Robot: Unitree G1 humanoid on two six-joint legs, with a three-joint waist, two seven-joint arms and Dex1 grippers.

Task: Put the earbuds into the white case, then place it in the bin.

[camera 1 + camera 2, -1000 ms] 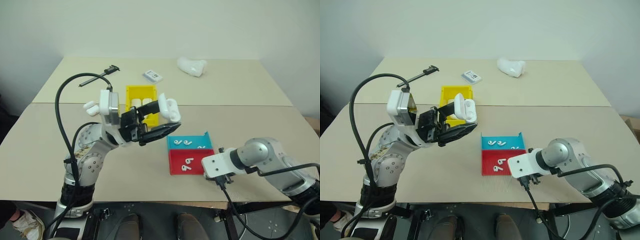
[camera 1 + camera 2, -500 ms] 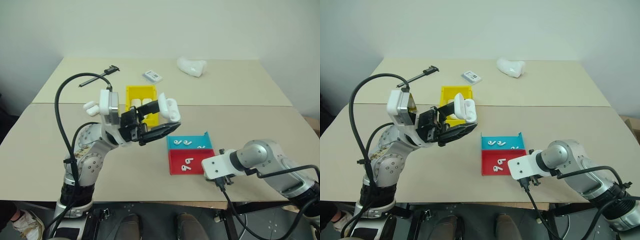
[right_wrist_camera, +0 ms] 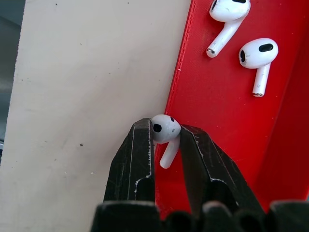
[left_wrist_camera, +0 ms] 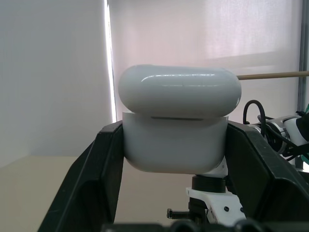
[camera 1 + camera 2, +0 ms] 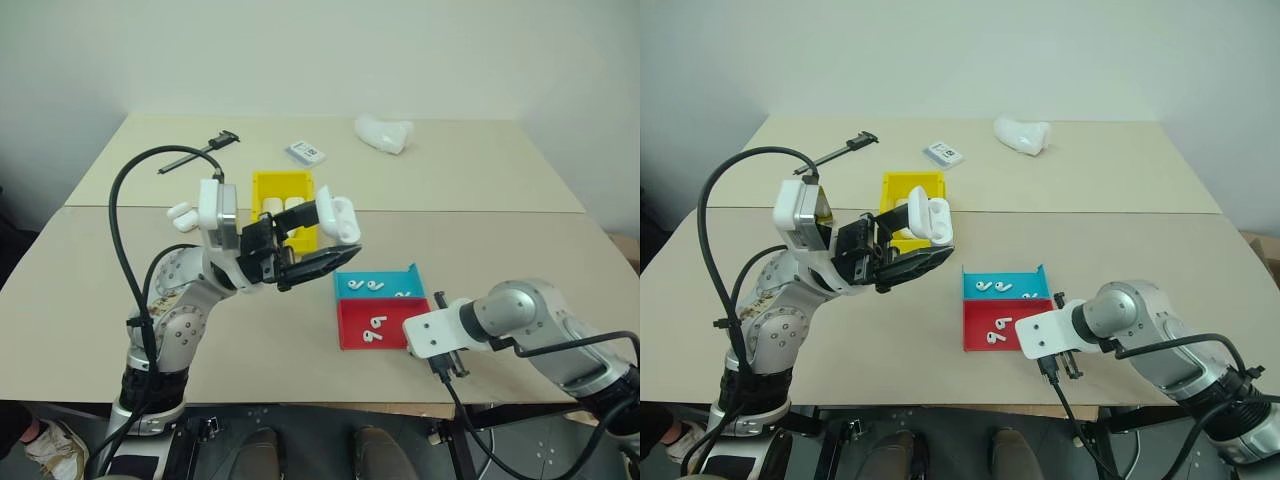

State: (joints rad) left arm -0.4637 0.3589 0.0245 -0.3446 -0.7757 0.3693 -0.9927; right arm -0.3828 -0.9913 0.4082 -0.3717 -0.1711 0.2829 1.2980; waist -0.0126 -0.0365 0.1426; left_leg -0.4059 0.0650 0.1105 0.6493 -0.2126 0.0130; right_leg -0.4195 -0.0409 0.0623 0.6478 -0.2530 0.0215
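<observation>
While the left gripper (image 4: 174, 159) hangs raised above the beige tabletop (image 5: 500, 170), its two black fingers (image 4: 104, 169) pinch the small glossy white rounded case (image 4: 176, 123) by its lower body, one finger pressed against each side. That case sits upright between them with its rounded lid on top, a thin seam showing between lid and body. From the head camera the case (image 5: 338, 216) is held in the air just in front of the small bright yellow rectangular plastic bin (image 5: 268, 184), which stands on the table with white items lying inside it.

Near the front edge of the table, the right gripper (image 3: 164, 145) points down beside the flat red plastic tray (image 3: 231, 121). Its black fingers (image 3: 137, 154) are pressed in on one tiny glossy white earbud (image 3: 165, 133), nipping it at the head with the short stem hanging between them. Two more white earbuds (image 3: 241, 41) lie loose on the red tray floor, apart from the gripper. The flat blue plastic tray (image 5: 375, 275) touches the red tray on its far side and holds further white earbuds (image 5: 370, 284).

Farther back on the table lie a lumpy white object (image 5: 384, 132), a small flat white card-like packet (image 5: 305, 151) and a thin black tool (image 5: 200, 150), all well apart from both grippers
</observation>
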